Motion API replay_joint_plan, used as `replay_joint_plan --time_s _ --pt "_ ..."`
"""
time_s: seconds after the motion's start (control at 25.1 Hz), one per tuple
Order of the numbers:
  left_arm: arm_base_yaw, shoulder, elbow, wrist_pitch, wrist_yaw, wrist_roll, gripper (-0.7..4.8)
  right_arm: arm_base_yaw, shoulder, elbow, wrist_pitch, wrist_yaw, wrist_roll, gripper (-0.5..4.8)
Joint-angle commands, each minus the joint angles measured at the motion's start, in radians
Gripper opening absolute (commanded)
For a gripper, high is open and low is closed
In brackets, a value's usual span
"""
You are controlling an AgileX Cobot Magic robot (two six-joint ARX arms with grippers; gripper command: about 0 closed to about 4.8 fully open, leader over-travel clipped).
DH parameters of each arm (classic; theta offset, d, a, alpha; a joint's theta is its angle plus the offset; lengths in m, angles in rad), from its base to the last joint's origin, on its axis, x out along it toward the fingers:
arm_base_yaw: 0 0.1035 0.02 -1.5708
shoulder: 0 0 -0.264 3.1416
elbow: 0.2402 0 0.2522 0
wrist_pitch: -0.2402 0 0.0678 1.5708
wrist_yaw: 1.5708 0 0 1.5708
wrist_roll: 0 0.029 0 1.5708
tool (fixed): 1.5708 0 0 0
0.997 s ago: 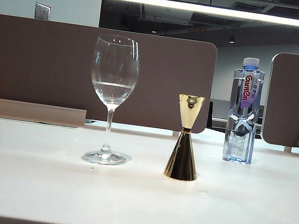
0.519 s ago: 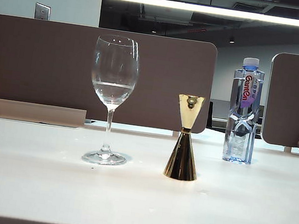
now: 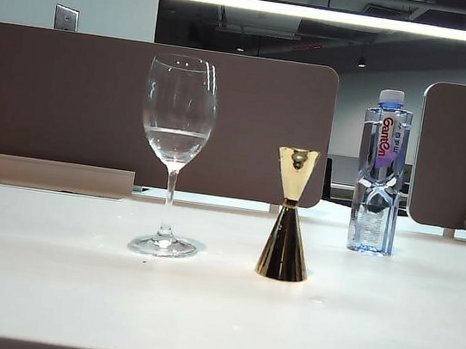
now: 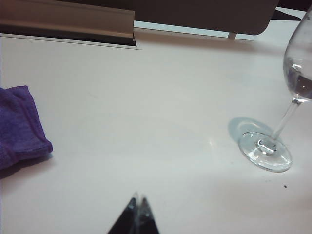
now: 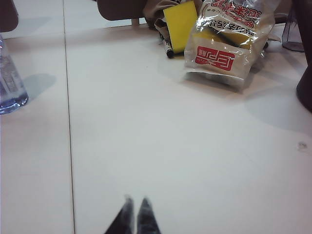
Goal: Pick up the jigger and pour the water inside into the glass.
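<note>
Open-plan office, seen from a white desk.

Brown fabric desk partitions with rounded corners run across the middle of the exterior view; above them, a long fluorescent ceiling light glows along the top under exposed dark ceiling ducts. A wall switch plate sits at upper left.

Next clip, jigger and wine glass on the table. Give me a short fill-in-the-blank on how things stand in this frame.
1. The jigger stands upright on the table with its smaller cone at the ____.
2. In the exterior view, the jigger stands between the glass and the plastic ____.
3. The left gripper has its fingers ____ and holds nothing.
4. The right gripper is over bare table, holding ____.

Missing words: top; bottle; shut; nothing
</note>
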Motion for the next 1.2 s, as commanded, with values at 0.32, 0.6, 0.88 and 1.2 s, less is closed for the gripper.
replay_joint_plan --time_s 0.32,0.6,0.88,1.2 --pt "0.001 0.001 -0.002 0.005 0.003 0.0 0.04 0.0 0.001 -0.022 0.036 -0.313 -0.221 0.22" --pt "0.001 0.001 -0.002 0.005 0.003 0.0 0.04 0.003 0.001 -0.031 0.045 -0.404 -0.241 0.22" --pt "0.001 0.001 -0.002 0.005 0.003 0.0 0.04 0.001 0.001 -0.031 0.045 -0.404 -0.241 0.22" --pt "0.001 0.001 -0.002 0.005 0.003 0.0 0.04 0.002 0.001 -0.031 0.045 -0.404 -0.241 0.22"
